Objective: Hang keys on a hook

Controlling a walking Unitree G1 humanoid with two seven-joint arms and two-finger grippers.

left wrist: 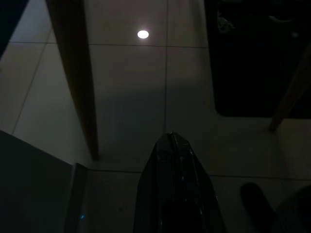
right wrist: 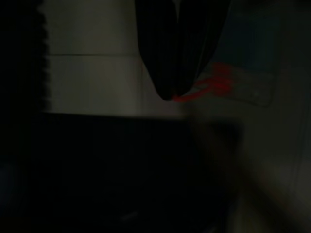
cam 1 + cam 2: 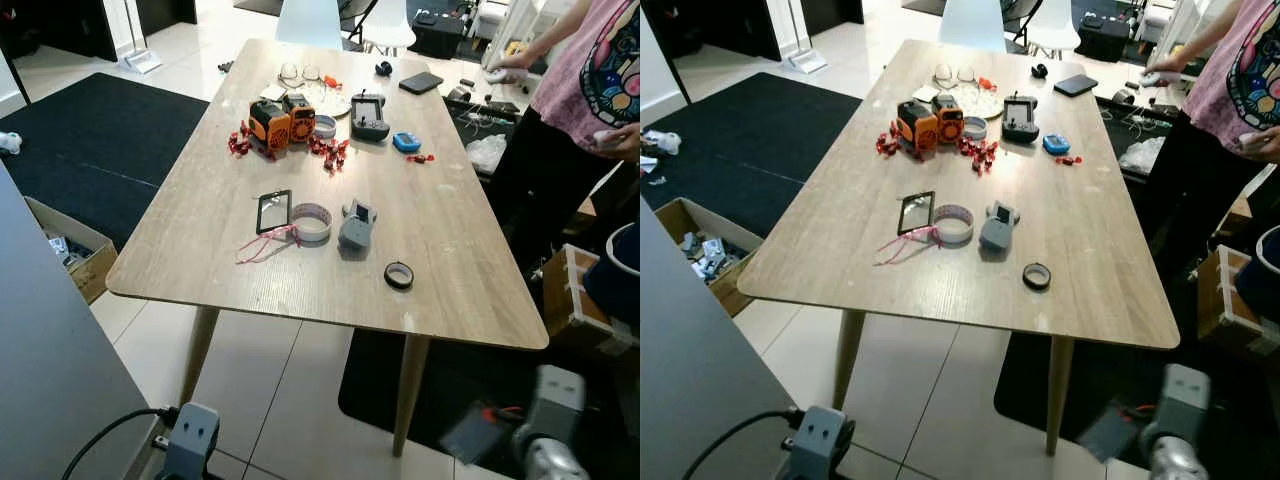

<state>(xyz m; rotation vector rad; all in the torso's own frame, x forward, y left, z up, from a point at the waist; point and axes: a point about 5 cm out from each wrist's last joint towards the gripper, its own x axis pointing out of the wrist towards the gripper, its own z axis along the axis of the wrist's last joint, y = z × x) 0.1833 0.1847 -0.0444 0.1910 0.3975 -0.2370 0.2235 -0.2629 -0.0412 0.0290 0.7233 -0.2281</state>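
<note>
A long pale wooden table [image 3: 440, 230] on tapered legs stands on a light tiled floor [image 3: 270, 400], with a dark rug [image 3: 100, 140] to its left and another under its right side; a grey panel [image 3: 50, 370] rises at the near left; a cardboard box [image 3: 75, 250] of odds and ends sits on the floor by the rug; white chairs [image 3: 310, 20] stand at the far end; a person [image 3: 580, 110] in a pink top stands at the table's right edge. On the table, from larger to smaller: an orange and black device [image 3: 282, 120], a black handheld controller [image 3: 369, 117], a grey hook block [image 3: 356, 225], a small black-framed mirror [image 3: 273, 211], a roll of white tape [image 3: 312, 222] with pink string [image 3: 265, 243] beside it, a small dark tape roll [image 3: 399, 275], scattered red clips [image 3: 330, 150].

The head views show both arms hanging low below the table edge. The right wrist view, very dark, shows the right gripper [image 2: 176, 92] with its fingers pressed together on the keys' red cord [image 2: 209, 87], a flat grey tag blurred beside it. The left wrist view shows the left gripper [image 1: 171, 141] closed on nothing, over floor tiles beside a table leg [image 1: 77, 82].
</note>
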